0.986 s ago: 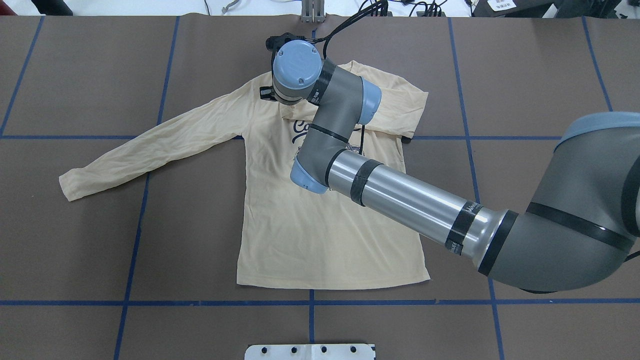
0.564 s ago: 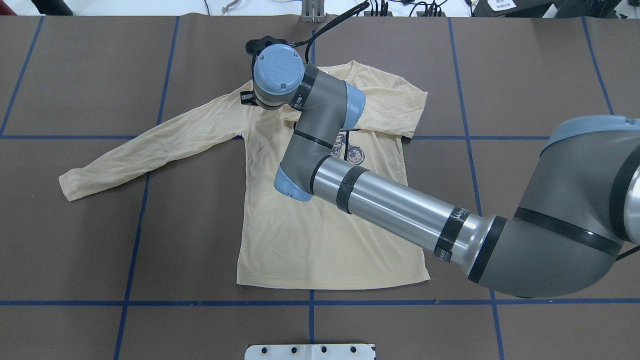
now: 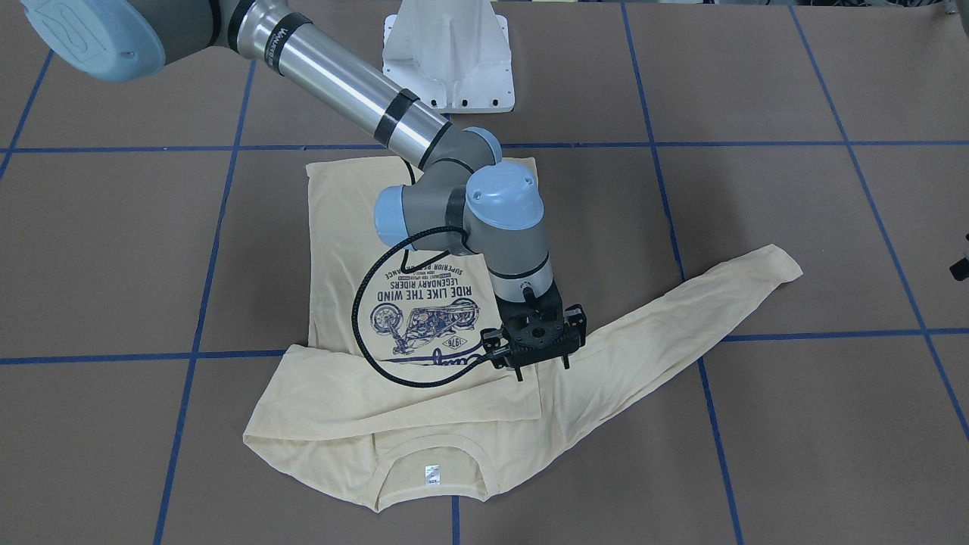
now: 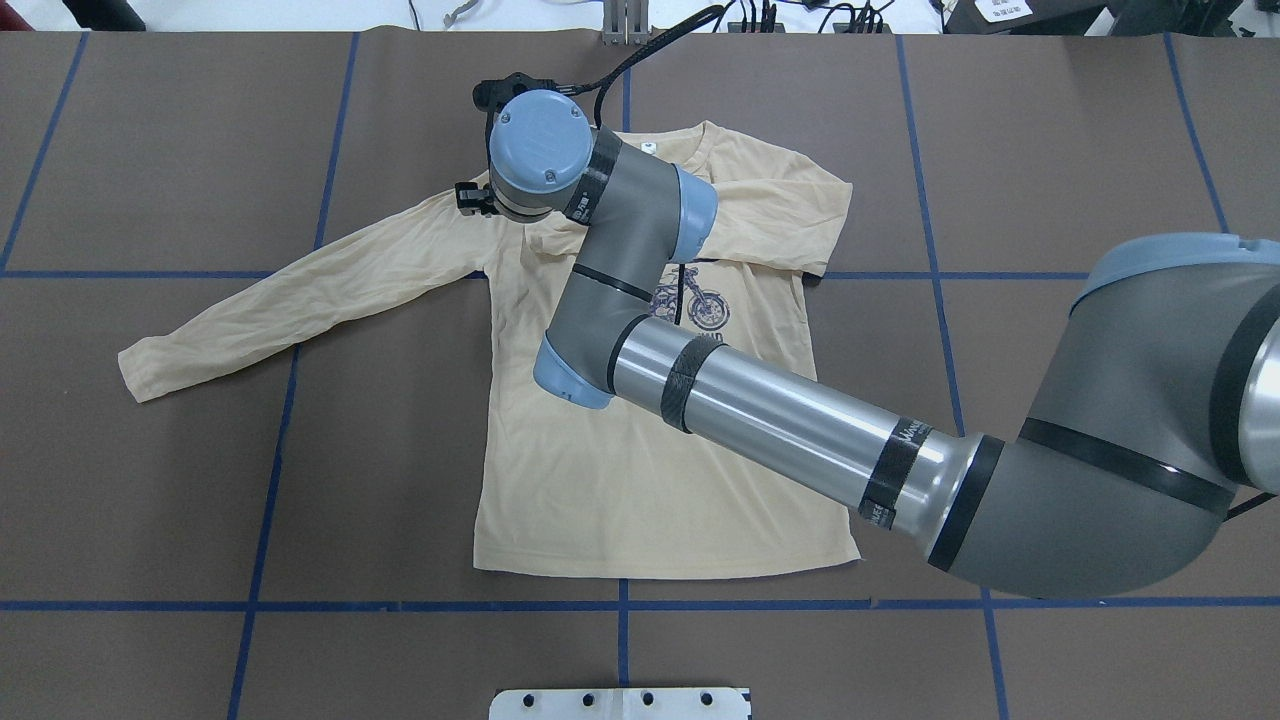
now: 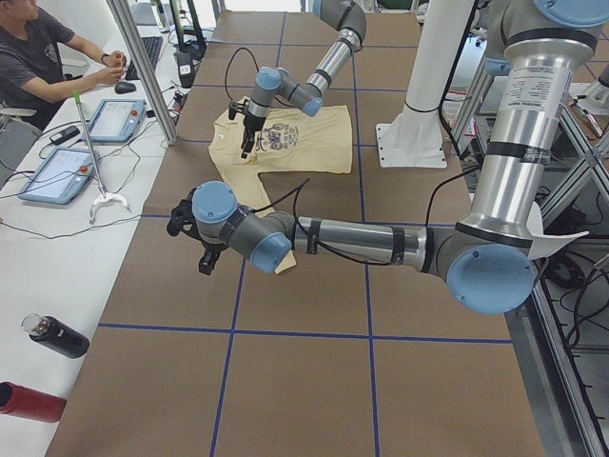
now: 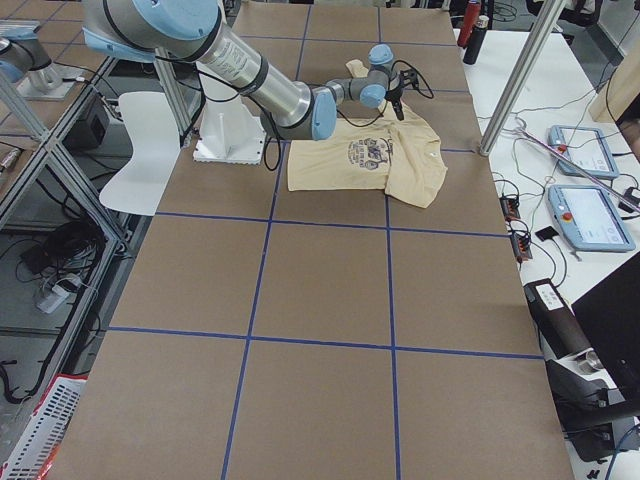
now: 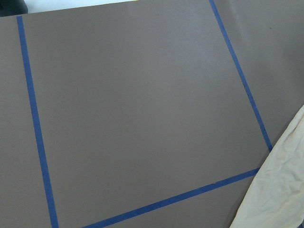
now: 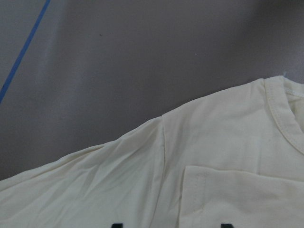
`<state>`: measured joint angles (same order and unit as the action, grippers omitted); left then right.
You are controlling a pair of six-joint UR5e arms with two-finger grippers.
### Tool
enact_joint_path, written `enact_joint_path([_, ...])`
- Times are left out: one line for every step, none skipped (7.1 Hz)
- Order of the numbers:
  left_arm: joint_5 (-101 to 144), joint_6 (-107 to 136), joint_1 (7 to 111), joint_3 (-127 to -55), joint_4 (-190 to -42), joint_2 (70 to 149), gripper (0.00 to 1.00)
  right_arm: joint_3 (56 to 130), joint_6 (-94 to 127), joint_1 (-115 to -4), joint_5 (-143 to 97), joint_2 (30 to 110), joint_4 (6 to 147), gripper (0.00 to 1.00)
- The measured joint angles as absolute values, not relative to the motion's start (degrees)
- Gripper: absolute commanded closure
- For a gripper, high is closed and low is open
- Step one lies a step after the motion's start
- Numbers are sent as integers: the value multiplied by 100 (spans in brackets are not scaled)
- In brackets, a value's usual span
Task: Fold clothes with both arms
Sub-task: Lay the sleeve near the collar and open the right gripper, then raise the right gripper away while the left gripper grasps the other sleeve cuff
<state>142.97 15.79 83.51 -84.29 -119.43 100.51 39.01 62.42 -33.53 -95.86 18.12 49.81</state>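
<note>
The cream-yellow long-sleeved T-shirt (image 4: 600,480) lies flat, print up, on the brown table. One sleeve is folded across the chest (image 3: 424,393). The other sleeve (image 4: 300,290) stretches out over the table. My right gripper (image 3: 542,369) hangs just above the shoulder of the stretched sleeve, with its fingers apart and empty. From overhead, its wrist joint (image 4: 540,150) hides it. The right wrist view shows that shoulder seam (image 8: 164,142) and the collar edge. My left gripper (image 5: 205,252) shows in the exterior left view, near the sleeve cuff (image 7: 285,190), and its tip at the front view's right edge. It is open and empty.
The white pedestal base (image 3: 450,53) stands behind the shirt's hem. Blue tape lines (image 4: 620,605) grid the table. In the exterior left view, an operator (image 5: 48,57), tablets (image 5: 57,171) and bottles (image 5: 57,335) sit along the table's far edge.
My right wrist has moved from over the neck area toward the shoulder of the stretched sleeve, uncovering more of the print. The shirt has not moved.
</note>
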Motion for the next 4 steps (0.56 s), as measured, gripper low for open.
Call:
enact_joint_path([14191,1859,8288,-8528,-11998,10037,1,3969,6311,-3373,-9593,1821,4997,0])
enact_joint_path([13916,2321,8088,-8744,-12140,9945,1,4177,6410,-3428,-9638,1889,5136,0])
enact_joint_path([13497,2941,7759,-9032,-12345,9758,1,4635,6471,-3544,-9792,2078,5548,0])
enact_joint_path([13032,3621,7326,-9290,-12653,9503,1,5342,6455,-3751,-10145,2407,6184,0])
